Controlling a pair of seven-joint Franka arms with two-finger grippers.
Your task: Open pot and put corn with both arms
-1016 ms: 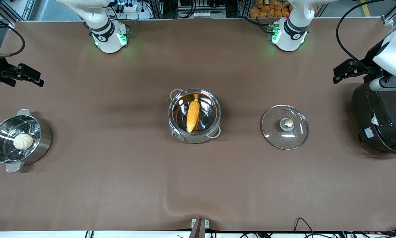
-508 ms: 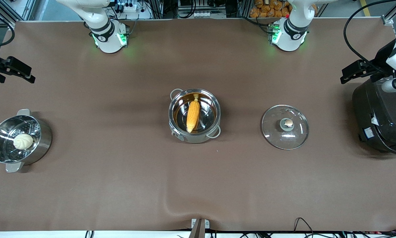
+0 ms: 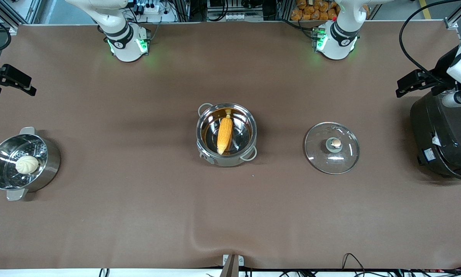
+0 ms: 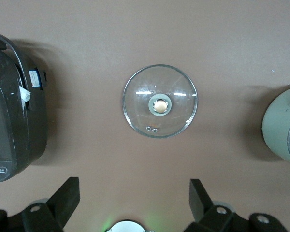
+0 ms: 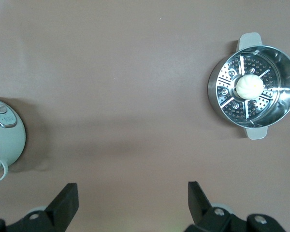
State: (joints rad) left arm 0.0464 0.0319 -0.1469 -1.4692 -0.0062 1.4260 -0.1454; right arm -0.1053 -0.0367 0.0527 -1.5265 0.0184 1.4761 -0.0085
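Note:
The steel pot [image 3: 227, 161] stands open at the table's middle, with the yellow-orange corn [image 3: 225, 135] lying inside it. Its glass lid [image 3: 332, 147] lies flat on the table beside it, toward the left arm's end; it also shows in the left wrist view [image 4: 160, 101]. My left gripper [image 3: 405, 82] is open and empty, up beside the black cooker. My right gripper [image 3: 20, 82] is open and empty, up over the table's edge at the right arm's end. The pot's wall shows in the left wrist view [image 4: 280, 128] and in the right wrist view [image 5: 7, 140].
A steel steamer pot [image 3: 49, 161] holding a white bun [image 3: 27, 164] stands at the right arm's end; it also shows in the right wrist view [image 5: 275, 104]. A big black cooker [image 3: 443, 138] stands at the left arm's end, under the left arm.
Both grippers have drawn away from the middle toward their own ends of the table, the right one the most. The pot, corn and lid have not moved.

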